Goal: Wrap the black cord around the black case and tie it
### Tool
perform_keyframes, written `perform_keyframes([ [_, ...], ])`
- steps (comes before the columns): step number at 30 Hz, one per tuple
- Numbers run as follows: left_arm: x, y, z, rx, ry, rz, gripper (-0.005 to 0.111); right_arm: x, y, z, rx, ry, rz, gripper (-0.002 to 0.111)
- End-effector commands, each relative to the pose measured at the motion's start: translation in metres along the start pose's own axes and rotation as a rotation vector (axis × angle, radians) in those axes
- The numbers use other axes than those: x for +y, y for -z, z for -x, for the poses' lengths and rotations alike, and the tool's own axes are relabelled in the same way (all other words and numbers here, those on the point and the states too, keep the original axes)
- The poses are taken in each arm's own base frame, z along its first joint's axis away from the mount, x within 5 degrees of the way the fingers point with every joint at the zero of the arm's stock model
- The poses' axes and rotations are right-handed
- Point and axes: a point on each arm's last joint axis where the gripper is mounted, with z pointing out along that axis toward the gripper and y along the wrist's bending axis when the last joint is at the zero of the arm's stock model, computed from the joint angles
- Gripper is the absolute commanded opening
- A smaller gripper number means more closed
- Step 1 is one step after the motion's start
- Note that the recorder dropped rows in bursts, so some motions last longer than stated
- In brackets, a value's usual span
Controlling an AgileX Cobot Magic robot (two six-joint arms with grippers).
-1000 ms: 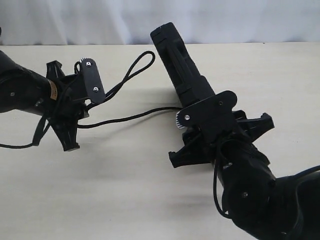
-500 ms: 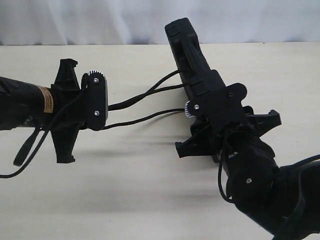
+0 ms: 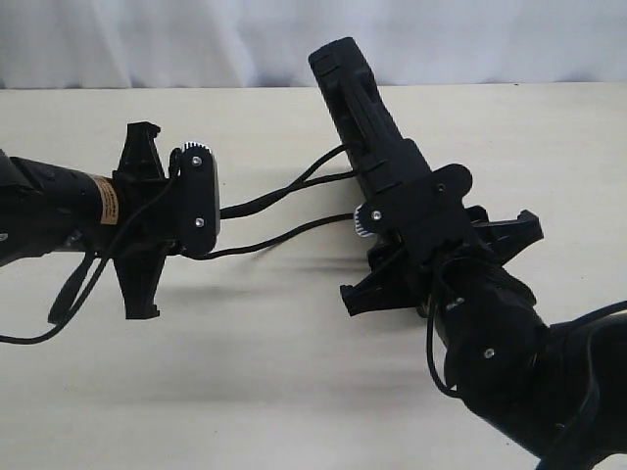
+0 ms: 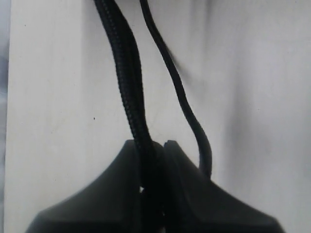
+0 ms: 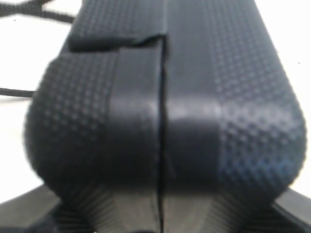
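Note:
The black case (image 3: 355, 98) is held up off the table, tilted, its near end inside my right gripper (image 3: 392, 211), which is shut on it. In the right wrist view the case (image 5: 165, 97) fills the frame between the ribbed pads. The black cord (image 3: 294, 186) runs taut in two strands from the case to my left gripper (image 3: 201, 201). In the left wrist view the doubled braided cord (image 4: 127, 87) goes into the closed fingers of the left gripper (image 4: 151, 150), and a thinner single strand (image 4: 187, 109) passes beside them. The cord's knot and tip are hidden.
The beige table (image 3: 245, 392) lies below both arms, with a white curtain (image 3: 196, 39) behind it. A smooth robot cable (image 3: 69, 294) loops off the left arm, and another (image 3: 431, 362) hangs by the right wrist.
The cord's slack loop has been drawn taut between the two grippers. My left gripper turned level and moved right; the case tilted upright, then shifted slightly left.

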Motion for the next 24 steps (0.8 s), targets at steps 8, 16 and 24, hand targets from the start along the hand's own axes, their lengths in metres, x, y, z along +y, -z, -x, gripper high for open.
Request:
perform_keyframes([
  [8, 0.023, 0.000, 0.008, -0.054, 0.159, 0.070, 0.000, 0.008, 0.000, -0.008, 0.067, 0.010, 0.087, 0.004],
  [16, 0.028, 0.001, 0.012, -0.086, 0.198, 0.100, 0.000, 0.012, 0.000, -0.010, 0.087, 0.067, 0.135, 0.004],
  [24, 0.018, -0.004, 0.029, -0.127, 0.167, 0.077, 0.000, 0.018, 0.002, -0.014, 0.122, 0.067, 0.206, 0.005],
])
